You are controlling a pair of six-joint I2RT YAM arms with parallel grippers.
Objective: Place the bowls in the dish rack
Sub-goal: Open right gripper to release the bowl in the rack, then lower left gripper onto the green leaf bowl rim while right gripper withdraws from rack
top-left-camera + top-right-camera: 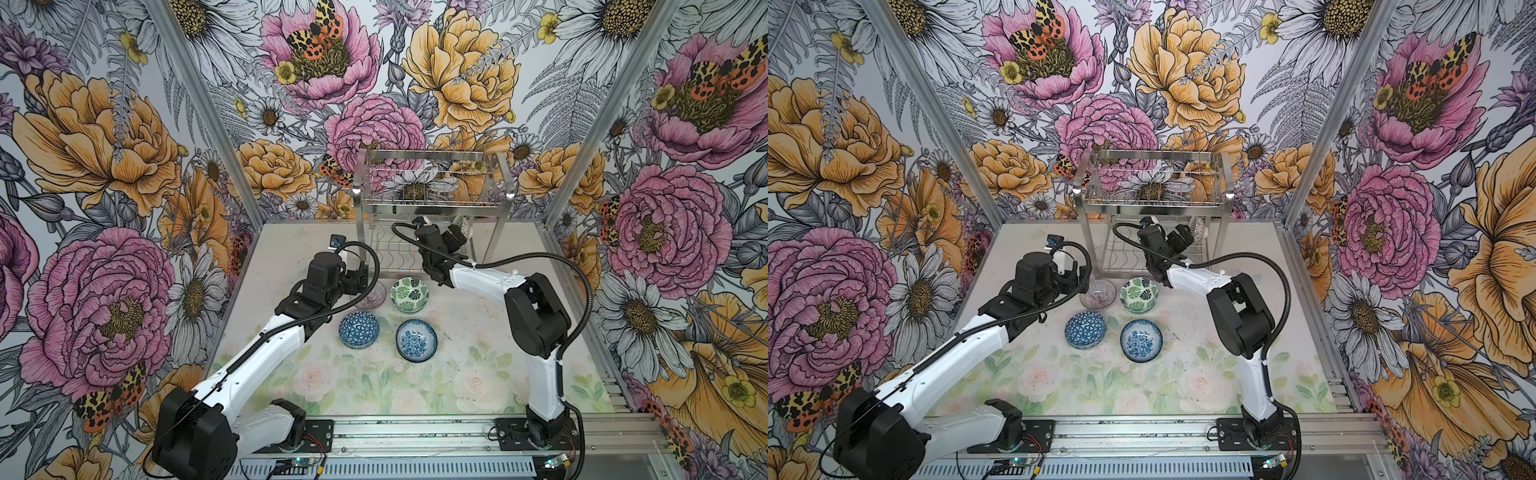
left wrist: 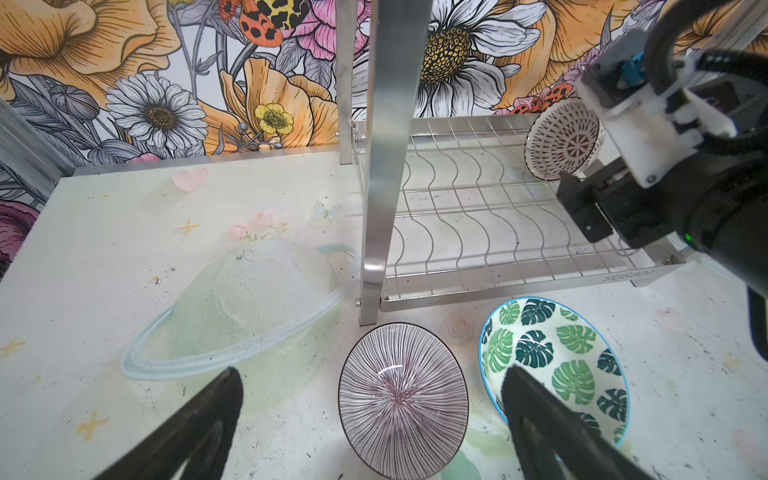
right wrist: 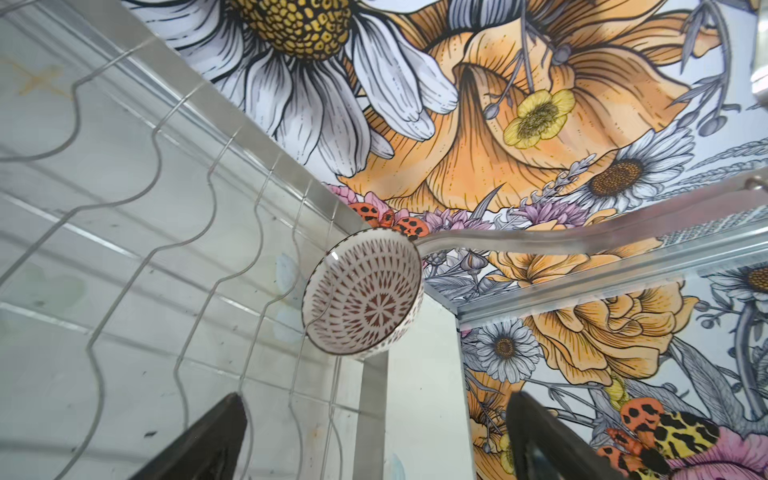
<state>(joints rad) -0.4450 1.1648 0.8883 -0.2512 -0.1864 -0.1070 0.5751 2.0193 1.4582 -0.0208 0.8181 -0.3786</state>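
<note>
Both top views show the right arm (image 1: 482,279) rising from its base on the near rail, folding at the elbow and stretching its white forearm toward the lower tier of the dish rack (image 1: 432,203), with the wrist tucked under the basket tier. Right wrist view: the right gripper (image 3: 374,398) has its fingers wide apart and empty. The dark petal bowl (image 3: 361,299) stands on edge in the wavy slots at the tier's end, clear of both fingers. The left arm (image 1: 266,338) slants forward from the near left, its wrist bent down over the purple-lined bowl (image 2: 403,399). The left gripper (image 2: 372,374) has its fingers spread and holds nothing, that bowl showing between them. On the table (image 1: 374,386), just before the rack, the green leaf bowl (image 1: 409,294), blue geometric bowl (image 1: 358,329) and blue floral bowl (image 1: 416,340) also sit upright.
</note>
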